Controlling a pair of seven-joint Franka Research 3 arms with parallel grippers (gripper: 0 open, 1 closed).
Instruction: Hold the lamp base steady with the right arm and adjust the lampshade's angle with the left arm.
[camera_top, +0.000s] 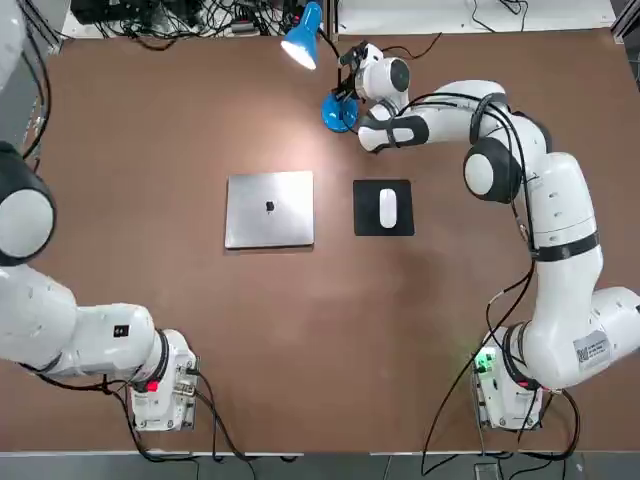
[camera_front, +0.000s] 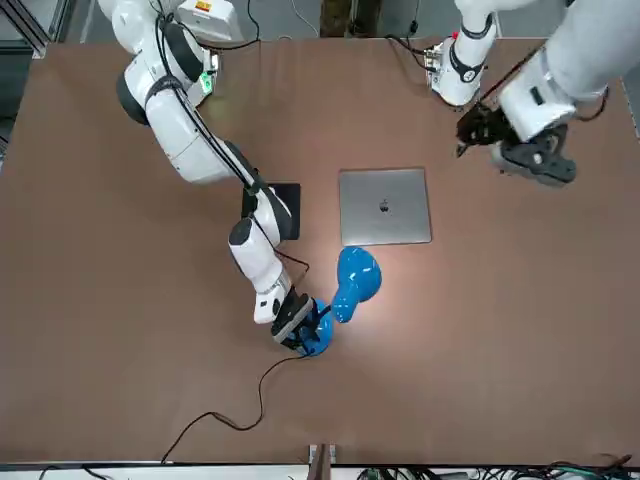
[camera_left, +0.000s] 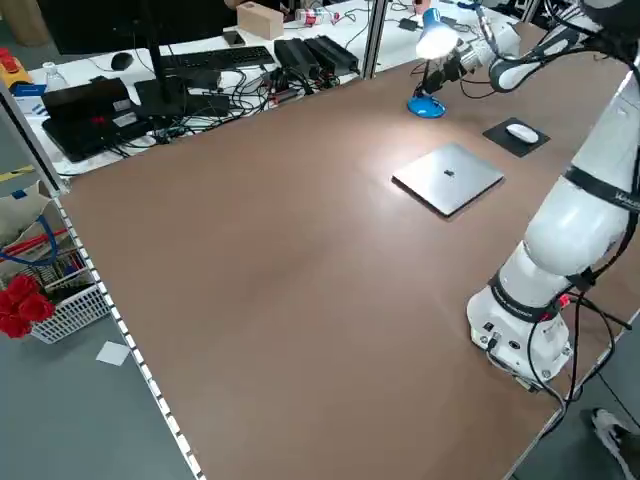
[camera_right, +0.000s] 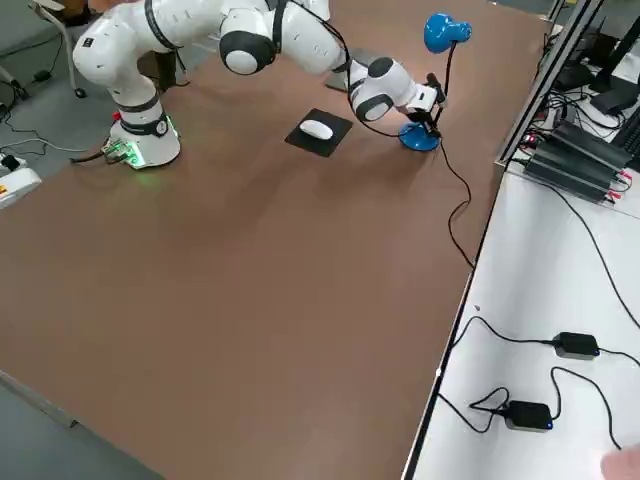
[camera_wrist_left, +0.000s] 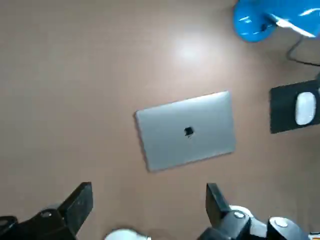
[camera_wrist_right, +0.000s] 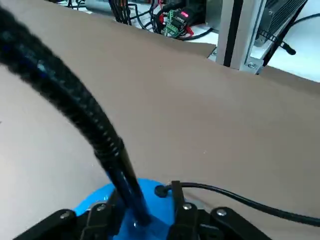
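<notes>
Lamp base (camera_top: 337, 112) on table (camera_top: 150, 200), right gripper (camera_wrist_right: 141, 216) fingers straddling the gooseneck (camera_wrist_right: 75, 115) foot, grip unclear; left gripper (camera_wrist_left: 147, 207) spread wide, raised above laptop (camera_wrist_left: 186, 130).

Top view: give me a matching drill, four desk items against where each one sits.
Things:
1. lampshade
2. lamp base
3. mouse
4. laptop

Places:
A. closed, flat, mid-table, beside the mousepad
B. under the right gripper, whose fingers flank the gooseneck
C. on the black mousepad
D. raised near the table's far edge, white inside lit

Pairs: 1-D, 2-B, 3-C, 4-A
</notes>
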